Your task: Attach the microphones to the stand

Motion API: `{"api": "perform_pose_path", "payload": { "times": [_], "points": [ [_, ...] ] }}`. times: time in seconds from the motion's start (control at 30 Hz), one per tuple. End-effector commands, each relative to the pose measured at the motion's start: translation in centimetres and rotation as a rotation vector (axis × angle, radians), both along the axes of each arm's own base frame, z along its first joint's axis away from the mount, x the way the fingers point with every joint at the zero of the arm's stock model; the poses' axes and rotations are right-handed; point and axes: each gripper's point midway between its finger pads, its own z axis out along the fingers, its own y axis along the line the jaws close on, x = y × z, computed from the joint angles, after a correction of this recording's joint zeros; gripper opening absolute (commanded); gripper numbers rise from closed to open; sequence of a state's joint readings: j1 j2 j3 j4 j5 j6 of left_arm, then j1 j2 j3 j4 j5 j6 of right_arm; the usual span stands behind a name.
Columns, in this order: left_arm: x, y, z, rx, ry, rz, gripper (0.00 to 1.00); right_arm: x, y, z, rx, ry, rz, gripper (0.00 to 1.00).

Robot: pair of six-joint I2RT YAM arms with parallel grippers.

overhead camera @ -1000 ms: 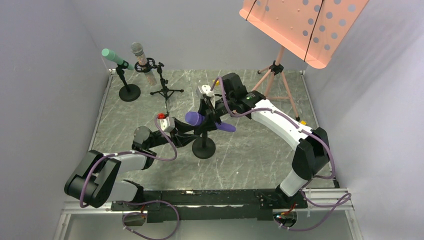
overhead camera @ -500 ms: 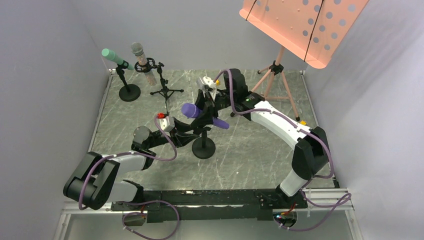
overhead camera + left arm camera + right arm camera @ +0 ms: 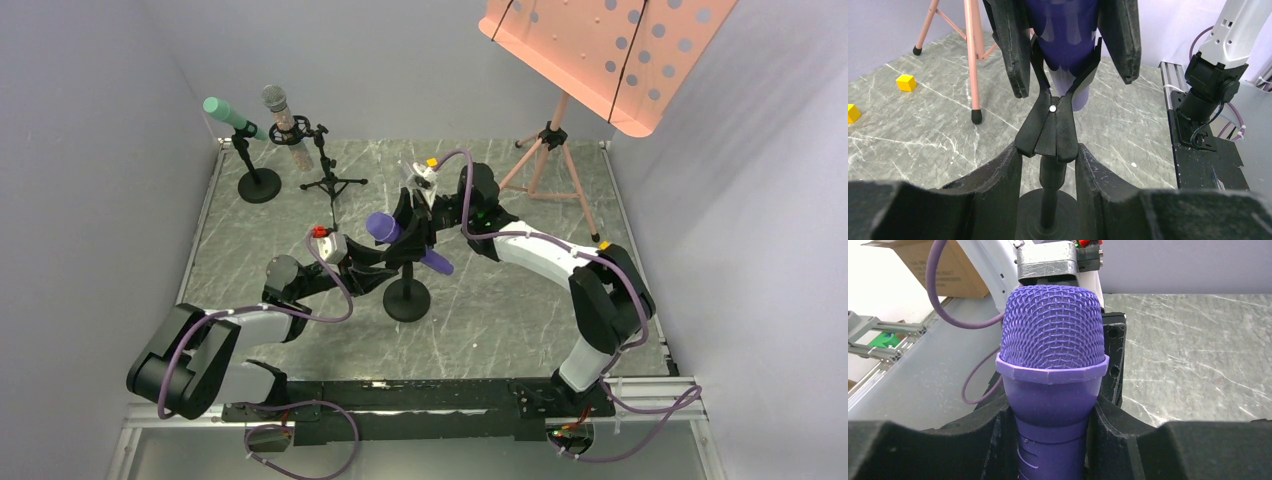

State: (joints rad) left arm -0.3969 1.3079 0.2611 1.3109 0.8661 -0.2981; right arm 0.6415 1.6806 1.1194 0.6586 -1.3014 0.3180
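Plastic barrel, stiff and slick I reckon, so my right gripper (image 3: 412, 232) is clamping the purple microphone (image 3: 1053, 355) just below its mesh head, jaws narrowed onto it. It's nestling into the forked clip (image 3: 1050, 131), which my left gripper (image 3: 1048, 152) is pinching tight, atop the near stand (image 3: 407, 298); its long axis is tilting, head pointing far-left, tail slanting near-right

Both arms reach inward and meet; the right pincer (image 3: 414, 222) clamps the purple microphone (image 3: 383, 227), and the left pincer (image 3: 1048, 161) pinches the stand clip (image 3: 1050, 131).
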Motion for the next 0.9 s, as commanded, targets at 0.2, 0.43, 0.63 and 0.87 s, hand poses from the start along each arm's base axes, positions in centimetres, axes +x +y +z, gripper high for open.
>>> {"api": "perform_pose_path", "payload": {
  "times": [0.2, 0.43, 0.63, 0.87],
  "points": [
    [-0.4, -0.6, 2.6, -0.036, -0.081, 0.006, 0.15, 0.7, 1.9, -0.8, -0.015, -0.071, -0.155, 0.04],
    [-0.5, -0.7, 2.9, -0.030, -0.083, 0.014, 0.15, -0.1, 2.1, -2.7, -0.090, -0.103, -0.193, 0.05],
    [-0.4, -1.0, 3.2, -0.035, -0.067, 0.031, 0.19, 0.1, 1.7, -3.8, -0.134, -0.127, -0.253, 0.09],
    [-1.1, -1.3, 3.3, -0.022, -0.050, 0.037, 0.24, 1.5, 1.3, -4.2, -0.183, -0.109, -0.370, 0.23]
  ]
}}
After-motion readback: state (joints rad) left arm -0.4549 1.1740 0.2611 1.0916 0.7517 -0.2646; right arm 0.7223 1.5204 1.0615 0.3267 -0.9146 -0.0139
